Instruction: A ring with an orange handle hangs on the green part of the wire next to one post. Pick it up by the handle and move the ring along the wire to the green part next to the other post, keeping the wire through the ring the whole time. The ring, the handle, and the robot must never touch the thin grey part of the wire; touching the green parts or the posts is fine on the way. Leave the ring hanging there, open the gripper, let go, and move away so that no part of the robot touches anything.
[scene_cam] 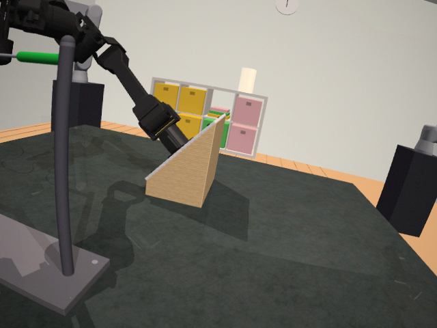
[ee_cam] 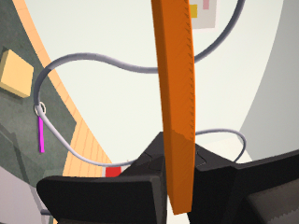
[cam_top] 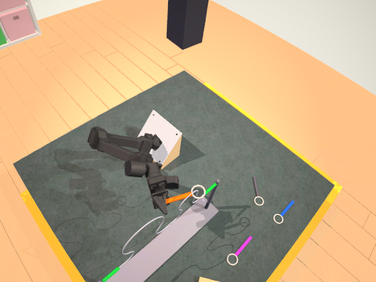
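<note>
My gripper [cam_top: 165,206] [ee_cam: 166,137] is shut on the orange handle [cam_top: 179,197] [ee_cam: 177,93] near its free end. The pale ring [cam_top: 198,185] is at the handle's other end, around the grey wire [ee_cam: 86,56], just off the near green part [cam_top: 211,188] [scene_cam: 37,57] beside the dark post [cam_top: 211,197] [scene_cam: 63,158]. The wire shows inside the ring; whether they touch cannot be told. The far green part [cam_top: 111,274] is at the bottom left of the top view. The ring is out of the wrist view. The fingertips are outside the exterior view.
The wavy wire runs above the grey base plate [cam_top: 170,237] [scene_cam: 85,268]. The arm's wedge mount [cam_top: 165,130] [scene_cam: 179,176] stands behind. Grey [cam_top: 255,185], blue [cam_top: 287,208] and magenta [cam_top: 242,245] [ee_cam: 41,135] ring tools and a tan block [cam_top: 209,279] [ee_cam: 16,75] lie beyond the plate.
</note>
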Controlling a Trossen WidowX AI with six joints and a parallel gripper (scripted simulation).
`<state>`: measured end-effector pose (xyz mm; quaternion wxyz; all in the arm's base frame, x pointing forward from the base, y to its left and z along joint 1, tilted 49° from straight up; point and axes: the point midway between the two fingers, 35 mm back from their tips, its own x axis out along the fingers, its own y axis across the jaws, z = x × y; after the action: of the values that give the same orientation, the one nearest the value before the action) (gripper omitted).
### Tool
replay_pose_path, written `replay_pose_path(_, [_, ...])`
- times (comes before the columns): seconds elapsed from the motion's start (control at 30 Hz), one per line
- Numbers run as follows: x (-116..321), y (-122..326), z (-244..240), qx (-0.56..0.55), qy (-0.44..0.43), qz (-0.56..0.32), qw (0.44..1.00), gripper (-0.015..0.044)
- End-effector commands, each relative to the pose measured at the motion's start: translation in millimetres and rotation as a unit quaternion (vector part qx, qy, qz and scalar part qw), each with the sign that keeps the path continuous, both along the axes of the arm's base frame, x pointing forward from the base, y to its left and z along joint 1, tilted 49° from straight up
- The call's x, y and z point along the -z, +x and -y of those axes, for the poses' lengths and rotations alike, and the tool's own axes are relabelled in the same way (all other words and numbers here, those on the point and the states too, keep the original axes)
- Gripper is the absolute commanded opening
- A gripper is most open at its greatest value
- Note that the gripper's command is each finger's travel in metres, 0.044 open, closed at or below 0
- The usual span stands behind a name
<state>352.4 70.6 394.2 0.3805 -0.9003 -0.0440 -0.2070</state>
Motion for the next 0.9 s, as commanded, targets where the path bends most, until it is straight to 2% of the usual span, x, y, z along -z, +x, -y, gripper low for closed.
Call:
replay_pose_path(0.0, [-8.1,-1.4,-5.4,0.000,-0.043,0.011,0.999,-0.0150])
replay_pose_path(0.63, [-21.4,-5.0,-27.0,0.008,-0.221,0.036,0.975,-0.0150])
replay_pose_path(0.87, [-22.5,-5.2,-27.3,0.009,-0.251,0.040,0.967,-0.0150])
